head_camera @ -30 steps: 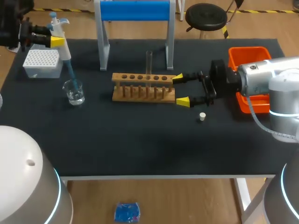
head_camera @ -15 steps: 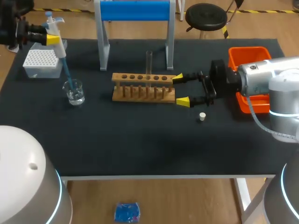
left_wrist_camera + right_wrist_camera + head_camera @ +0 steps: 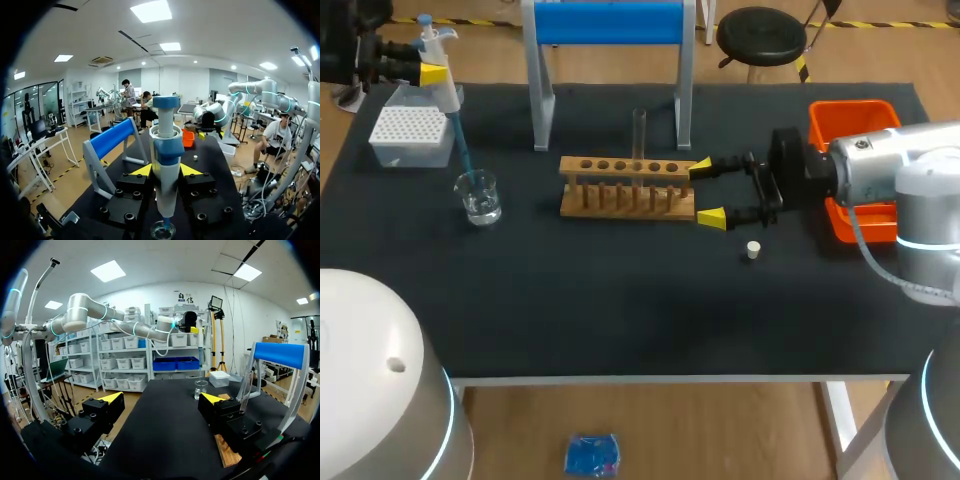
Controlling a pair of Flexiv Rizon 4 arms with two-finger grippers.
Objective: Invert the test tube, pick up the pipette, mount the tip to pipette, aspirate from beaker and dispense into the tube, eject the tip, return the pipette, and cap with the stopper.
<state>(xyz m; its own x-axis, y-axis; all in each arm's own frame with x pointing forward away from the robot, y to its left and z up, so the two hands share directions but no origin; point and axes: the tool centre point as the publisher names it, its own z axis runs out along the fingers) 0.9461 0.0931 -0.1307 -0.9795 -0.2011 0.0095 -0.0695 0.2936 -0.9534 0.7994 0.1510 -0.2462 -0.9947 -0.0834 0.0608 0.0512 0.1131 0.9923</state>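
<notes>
The pipette has been moved toward the far left since the earlier frames, and its blue tip now ends about at the rim of the beaker rather than deep inside it. The pipette is clamped between the fingers of the left gripper, near the far left corner of the worktop, beside the tip box. The right gripper is held wide apart just beside the right end of the wooden rack, in which the test tube is stood. The stopper is seen lying near that gripper.

orange bin, blue-topped stand
</notes>
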